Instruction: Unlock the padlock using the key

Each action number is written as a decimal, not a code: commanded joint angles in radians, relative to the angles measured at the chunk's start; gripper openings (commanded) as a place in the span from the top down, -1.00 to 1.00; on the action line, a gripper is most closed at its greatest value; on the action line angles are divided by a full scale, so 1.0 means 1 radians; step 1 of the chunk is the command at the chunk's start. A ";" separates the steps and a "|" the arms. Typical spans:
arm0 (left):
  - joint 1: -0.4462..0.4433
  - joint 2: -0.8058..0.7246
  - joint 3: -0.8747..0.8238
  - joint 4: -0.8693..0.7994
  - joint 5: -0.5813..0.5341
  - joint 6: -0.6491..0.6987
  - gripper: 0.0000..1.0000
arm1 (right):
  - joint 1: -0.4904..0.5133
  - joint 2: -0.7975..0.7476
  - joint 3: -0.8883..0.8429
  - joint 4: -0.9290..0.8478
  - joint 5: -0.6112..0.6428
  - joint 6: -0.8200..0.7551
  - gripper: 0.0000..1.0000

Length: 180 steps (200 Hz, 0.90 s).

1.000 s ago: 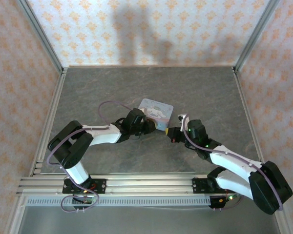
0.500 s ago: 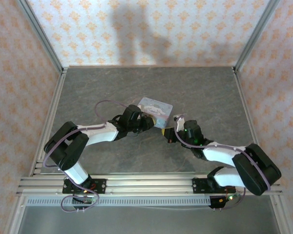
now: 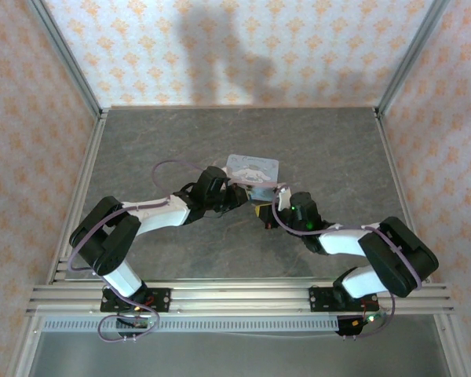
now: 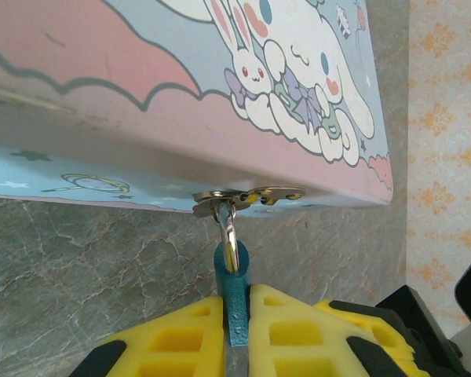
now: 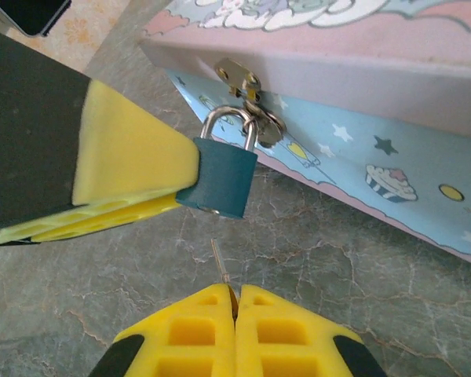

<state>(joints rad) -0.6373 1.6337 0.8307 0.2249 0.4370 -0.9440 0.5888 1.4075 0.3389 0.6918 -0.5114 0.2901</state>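
**Key tip sits just short of the clamped padlock**

The left gripper (image 4: 235, 323) is clenched on the padlock (image 4: 235, 289). In the left wrist view its two yellow pads (image 4: 180, 339) press the small teal body from either side. The thin metal shackle (image 4: 229, 236) runs up through the hasp (image 4: 250, 195) on the front wall of the tin (image 4: 180, 94), a pale blue and pink box printed with cartoon rabbits.

The right gripper (image 5: 235, 302) is closed tight on the key (image 5: 220, 263) — only a thin silvery shaft sticks out from between its yellow pads, pointing up toward the underside of the padlock. The tip lies near the bottom face of the lock, but a sliver of table shows between them, so the key is not in the lock. In this right wrist view the padlock hangs from the hasp at a tilt, with one pad of the left gripper flat against its side.

From above, both arms reach inward and meet at the near edge of the tin, around the middle of the grey marbled table (image 3: 180, 133) — the two grippers almost touch there. The padlock and key are too small to make out in that view.
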 commanded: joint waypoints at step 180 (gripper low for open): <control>0.013 -0.010 -0.020 0.061 -0.053 -0.048 0.96 | -0.009 -0.026 0.019 -0.006 0.031 0.325 1.00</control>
<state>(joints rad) -0.6319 1.6337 0.8227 0.2234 0.4107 -0.9684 0.5835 1.3724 0.3443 0.6445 -0.4782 0.4660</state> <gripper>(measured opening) 0.044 0.046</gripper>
